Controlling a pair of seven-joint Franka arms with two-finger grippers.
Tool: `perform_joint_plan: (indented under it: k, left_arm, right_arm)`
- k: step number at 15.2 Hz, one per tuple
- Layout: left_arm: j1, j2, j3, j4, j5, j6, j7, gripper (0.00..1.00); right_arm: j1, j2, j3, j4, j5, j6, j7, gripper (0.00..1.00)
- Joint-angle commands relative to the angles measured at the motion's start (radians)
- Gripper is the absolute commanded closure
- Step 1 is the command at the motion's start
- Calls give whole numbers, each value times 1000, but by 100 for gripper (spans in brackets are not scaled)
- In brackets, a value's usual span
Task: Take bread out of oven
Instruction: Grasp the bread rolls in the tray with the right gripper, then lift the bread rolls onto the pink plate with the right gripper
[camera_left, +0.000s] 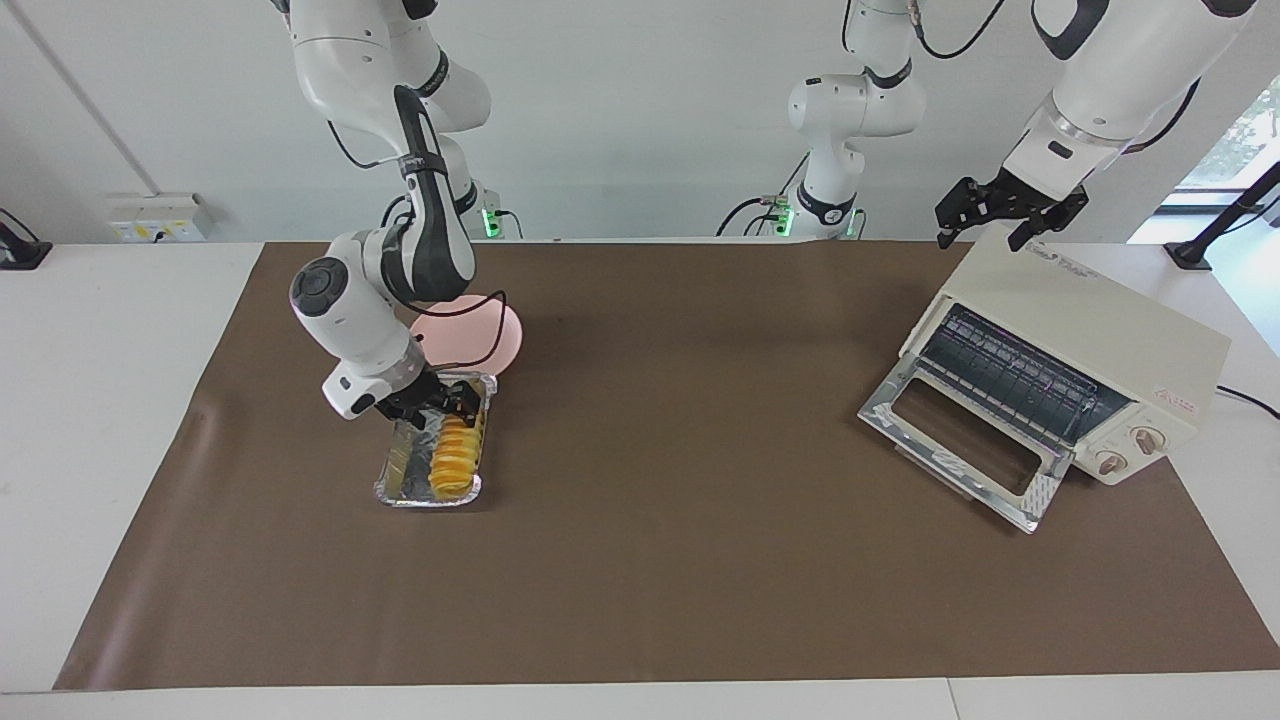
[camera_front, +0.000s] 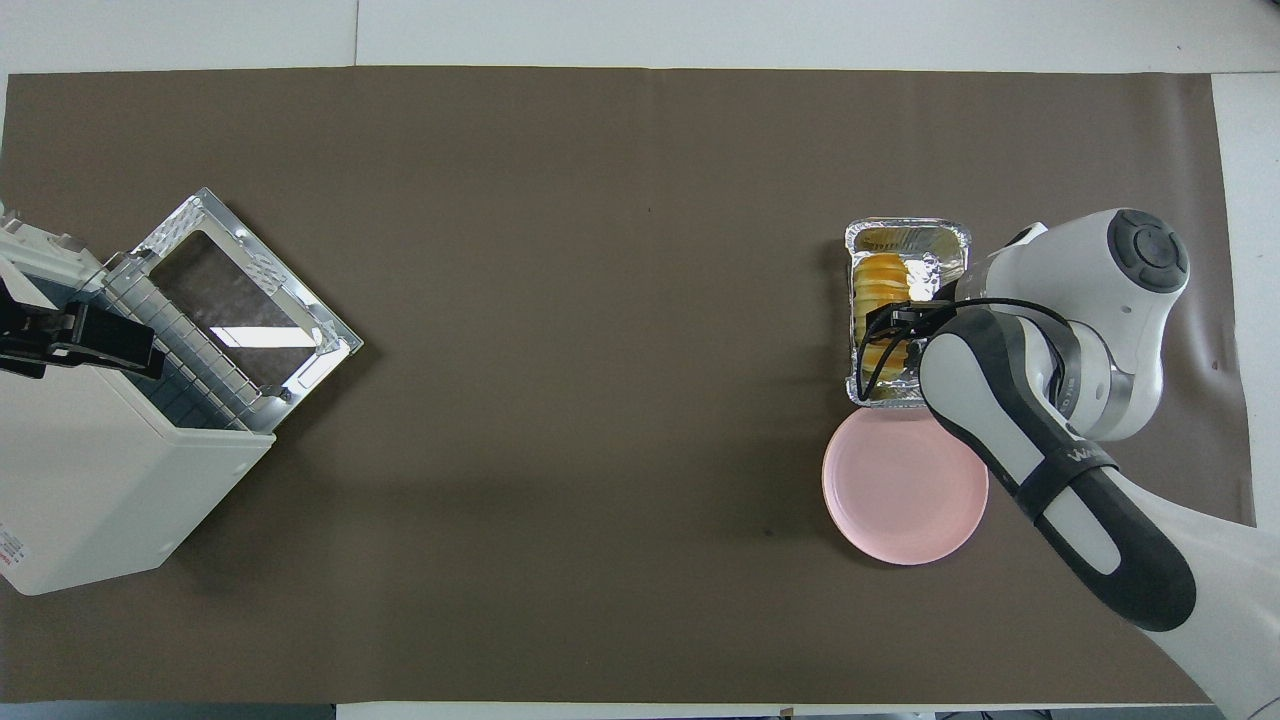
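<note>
Resting in a crinkled silver foil tray (camera_left: 395, 478) beside the round pink plate (camera_left: 505, 340), the ridged golden-yellow bread (camera_left: 455, 455) sits under the right gripper (camera_left: 440, 400) (finger state unclear). The left gripper (camera_left: 1005, 215) hovers over the cream-white boxy oven (camera_left: 1090, 330), its fingers spread, its glass drop door (camera_left: 965, 440) down.

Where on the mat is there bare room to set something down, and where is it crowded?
The widest bare stretch lies between the oven with its dropped door and the foil tray. Crowded: the right gripper is down at the bread in that tray, the pink plate alongside. The left gripper hangs over the oven.

Crinkled shiny foil tray (camera_left: 405, 480), matt brown table cover (camera_left: 650, 560), glossy cream oven (camera_left: 1090, 345) with glass, silver-framed door (camera_left: 965, 440), smooth pink plate (camera_front: 900, 500)
</note>
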Motion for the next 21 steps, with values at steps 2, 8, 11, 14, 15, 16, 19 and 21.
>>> perform_joint_plan:
  k: [2,8,11,14,15,16,19,21]
  left_arm:
    - [10,-15,-7,-18,16,9,1,0]
    - [10,-15,-7,-18,16,9,1,0]
    - [10,-15,-7,-18,16,9,0,0]
    - [10,-15,-7,-18,16,9,1,0]
    - [10,-15,-7,-18,16,9,0,0]
    - [10,-15,-7,-18,16,9,0,0]
    - [10,-15,-7,-18,16,9,0,0]
    - [10,-15,-7,-18,16,9,1,0]
  right_arm:
    - [-10,1,8,-16,-15,20,-5,83]
    - [-13,-19,5,-5,-15,-6,-3,100]
    - [-13,-65,-1,30,-17,-92,-3,100]
    - [-13,-167,-4,38,-47,-187,3,100]
    - [-14,-207,-4,36,-50,-225,7,100]
    - [-30,-242,-4,32,-52,-269,13,100]
    - [-31,-359,0,-19,-60,-447,50,100]
    - [-18,-446,3,-111,-73,-457,53,100]
